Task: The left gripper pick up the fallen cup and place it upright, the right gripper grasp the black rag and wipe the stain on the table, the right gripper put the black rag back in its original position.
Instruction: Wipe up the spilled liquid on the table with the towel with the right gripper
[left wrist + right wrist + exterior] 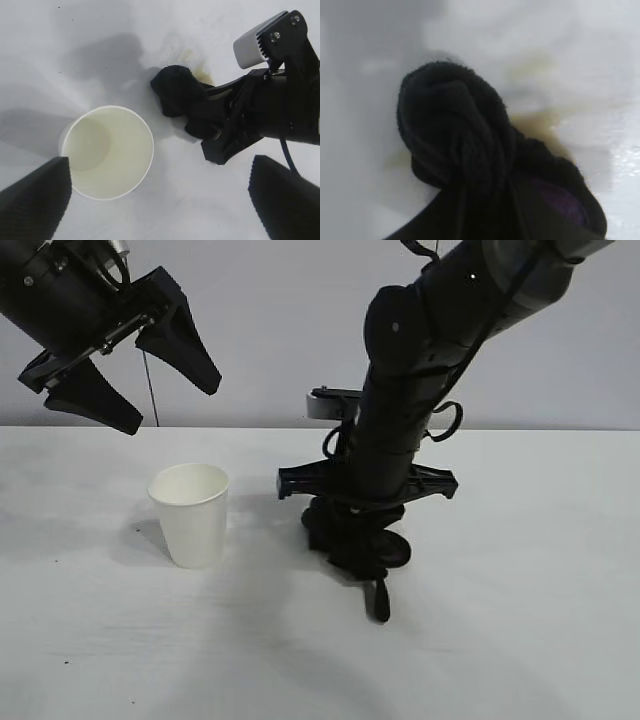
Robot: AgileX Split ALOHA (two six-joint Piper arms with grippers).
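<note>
The white paper cup (pixel 191 513) (pixel 106 152) stands upright on the table (pixel 520 620). High above it and to the left hangs my left gripper (pixel 128 378) (pixel 160 210), open and empty, its fingers (pixel 33 200) wide apart. My right gripper (pixel 358 540) is pressed down on the table, shut on the bunched black rag (pixel 355 545) (pixel 177 97) (pixel 470 160). The rag lies over a yellowish stain (pixel 540 125) (pixel 202 75), whose smear shows around its edge.
The right arm (pixel 410 390) (pixel 270 115) leans in from the upper right, close beside the cup. A thin black cable (pixel 150 390) hangs at the back left. A grey wall stands behind the table's far edge.
</note>
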